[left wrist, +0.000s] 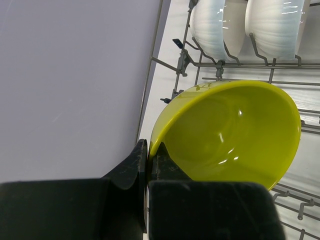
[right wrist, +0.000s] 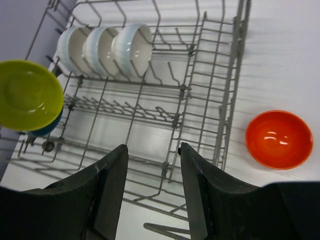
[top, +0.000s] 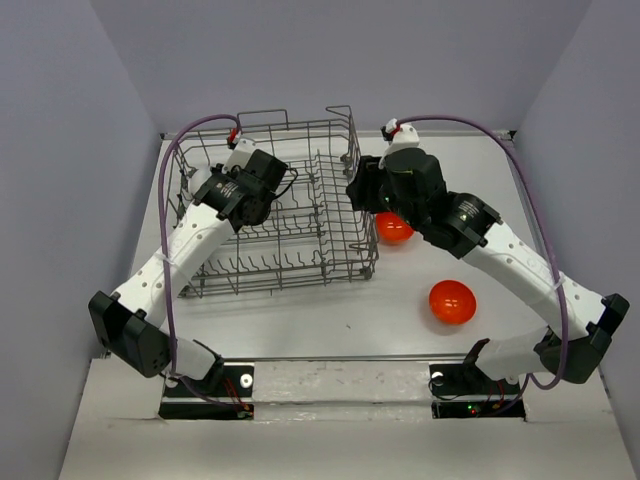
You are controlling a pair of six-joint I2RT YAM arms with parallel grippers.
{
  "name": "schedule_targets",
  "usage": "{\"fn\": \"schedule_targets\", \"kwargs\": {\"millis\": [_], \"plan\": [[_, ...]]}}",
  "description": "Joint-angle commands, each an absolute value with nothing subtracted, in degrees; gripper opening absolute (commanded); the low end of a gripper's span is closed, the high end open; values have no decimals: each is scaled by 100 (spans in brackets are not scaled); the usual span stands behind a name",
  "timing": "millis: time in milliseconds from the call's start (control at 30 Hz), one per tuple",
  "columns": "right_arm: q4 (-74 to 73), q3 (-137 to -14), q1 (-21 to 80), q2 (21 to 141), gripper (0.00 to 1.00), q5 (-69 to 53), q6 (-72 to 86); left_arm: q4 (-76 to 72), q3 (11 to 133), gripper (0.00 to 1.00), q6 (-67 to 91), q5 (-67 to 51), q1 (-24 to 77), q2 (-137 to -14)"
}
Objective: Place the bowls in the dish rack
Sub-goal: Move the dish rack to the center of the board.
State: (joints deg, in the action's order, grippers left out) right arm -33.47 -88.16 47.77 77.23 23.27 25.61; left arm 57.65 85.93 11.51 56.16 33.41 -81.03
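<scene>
At dish rack (top: 290, 282), yellow-green bowl (left wrist: 230, 135) tilted, left fingers (left wrist: 131, 166) pinching rim

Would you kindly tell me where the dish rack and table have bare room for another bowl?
Bare: the tine rows between the white bowls and the dish rack's right wall, and the table in front of the rack. Crowded: the rack's left end, where the left gripper holds the yellow-green bowl by a blue bowl.
</scene>
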Motion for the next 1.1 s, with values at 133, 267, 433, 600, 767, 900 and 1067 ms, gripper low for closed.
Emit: {"fn": "schedule_targets", "kwargs": {"millis": [133,267,433,600,767,900,1067], "plan": [[-3427,-8438,4834,7401,52,2282,2399,5678,8552,0,1178,5731,3366,-7858],[-4138,-8429,4834,7269,52,3023,2557,5678,8561,0,1169,5722,3366,-7849],[-4368,-8175,4834,7137,52,3138,2698,5687,8569,0,1169,5687,3366,-7875],[-4456,-7893,4834,7102,52,3173,2777,5687,8578,0,1160,5651,3366,-7866],[-4255,-7595,4834,7145,52,2997,2760,5678,8569,0,1143,5625,3366,-7849],[-4114,-7462,4834,7312,52,2945,2795,5669,8561,0,1142,5607,3366,-7840],[-3990,-7374,4834,7304,52,2953,2865,5643,8525,0,1125,5590,3366,-7761]]}}
